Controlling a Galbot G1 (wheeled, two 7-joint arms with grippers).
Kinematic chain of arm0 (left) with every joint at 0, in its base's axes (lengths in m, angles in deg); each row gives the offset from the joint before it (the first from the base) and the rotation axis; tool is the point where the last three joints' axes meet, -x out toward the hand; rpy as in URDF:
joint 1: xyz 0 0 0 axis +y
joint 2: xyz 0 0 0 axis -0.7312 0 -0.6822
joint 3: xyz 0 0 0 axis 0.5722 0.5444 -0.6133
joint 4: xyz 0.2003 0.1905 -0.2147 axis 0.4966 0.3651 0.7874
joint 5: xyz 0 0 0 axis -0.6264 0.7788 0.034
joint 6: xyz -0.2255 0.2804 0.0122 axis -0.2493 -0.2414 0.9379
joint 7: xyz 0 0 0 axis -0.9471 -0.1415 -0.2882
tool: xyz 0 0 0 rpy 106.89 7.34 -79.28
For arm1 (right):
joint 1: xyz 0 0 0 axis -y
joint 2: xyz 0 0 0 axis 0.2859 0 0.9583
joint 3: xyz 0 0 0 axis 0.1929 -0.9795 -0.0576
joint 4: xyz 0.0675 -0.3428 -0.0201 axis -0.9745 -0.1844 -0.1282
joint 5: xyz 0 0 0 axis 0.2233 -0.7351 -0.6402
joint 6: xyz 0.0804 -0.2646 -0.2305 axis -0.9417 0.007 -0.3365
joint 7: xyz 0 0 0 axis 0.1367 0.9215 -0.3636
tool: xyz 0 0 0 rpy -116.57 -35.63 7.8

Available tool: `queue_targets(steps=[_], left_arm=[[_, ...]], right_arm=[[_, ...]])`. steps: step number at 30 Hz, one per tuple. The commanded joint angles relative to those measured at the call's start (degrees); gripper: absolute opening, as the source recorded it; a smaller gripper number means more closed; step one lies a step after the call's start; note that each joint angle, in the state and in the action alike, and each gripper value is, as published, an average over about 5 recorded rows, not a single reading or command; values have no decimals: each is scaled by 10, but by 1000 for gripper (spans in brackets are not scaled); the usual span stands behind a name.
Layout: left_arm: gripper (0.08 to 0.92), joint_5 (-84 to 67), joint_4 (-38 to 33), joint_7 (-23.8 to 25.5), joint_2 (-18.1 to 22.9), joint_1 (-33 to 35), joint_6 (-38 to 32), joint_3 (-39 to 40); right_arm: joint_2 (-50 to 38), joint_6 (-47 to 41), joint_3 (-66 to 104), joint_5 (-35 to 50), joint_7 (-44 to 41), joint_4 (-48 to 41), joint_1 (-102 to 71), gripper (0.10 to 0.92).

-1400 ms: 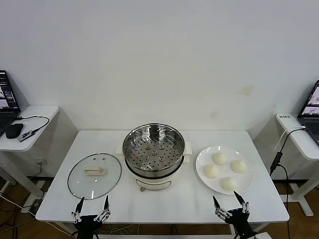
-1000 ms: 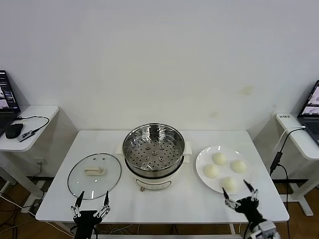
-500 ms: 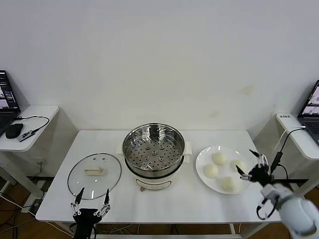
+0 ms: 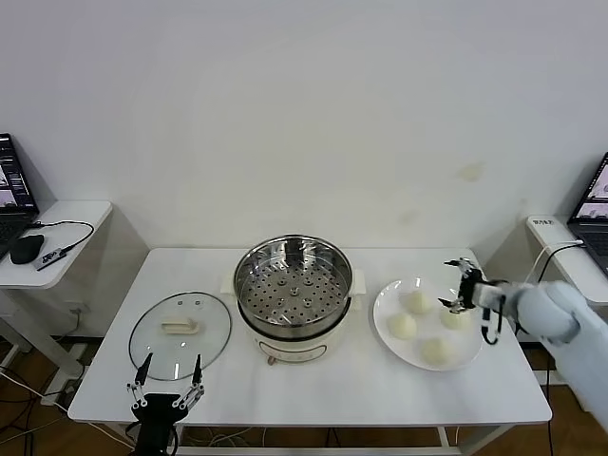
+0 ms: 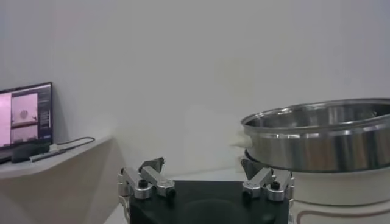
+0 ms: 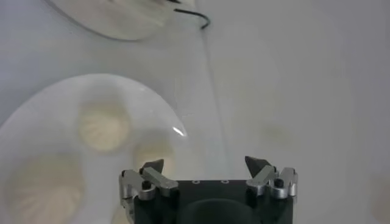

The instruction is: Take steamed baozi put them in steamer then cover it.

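Several steamed baozi [image 4: 403, 326] lie on a white plate [image 4: 387, 306] to the right of the steamer [image 4: 293, 294], whose perforated steel tray is bare. In the right wrist view the baozi [image 6: 103, 126] sit on the plate [image 6: 152, 103] below and beside the fingers. My right gripper [image 4: 454, 285] [image 6: 206, 163] hovers open over the plate's far right side, well above the baozi [image 4: 458, 319], holding nothing. The cover [image 4: 180, 334] lies flat on the table left of the steamer. My left gripper [image 4: 168, 375] [image 5: 203, 167] waits open at the table's front edge near the cover, facing the back wall.
A white side table [image 4: 57, 228] with a laptop, mouse and cable stands at the left. Another side table [image 4: 570, 256] with a laptop and a hanging cable stands at the right, close to my right arm. The wall runs behind the work table.
My right arm has swung up from the table's front edge to above the plate's far right side, still open. My left gripper has risen slightly.
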Motion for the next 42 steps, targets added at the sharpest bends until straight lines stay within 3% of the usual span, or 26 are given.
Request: queue_targets(steps=[1, 24, 42], left_arm=[[823, 2, 1, -1, 1, -1, -11, -1], [823, -4, 3, -2, -4, -1, -24, -20], [823, 0, 11, -2, -4, 0, -34, -24]], right_arm=[[-4, 2, -328, 47, -143, -139, 299, 823], [177, 56, -343, -38, -142, -345, 289, 823], [231, 50, -332, -60, -124, -406, 277, 796]])
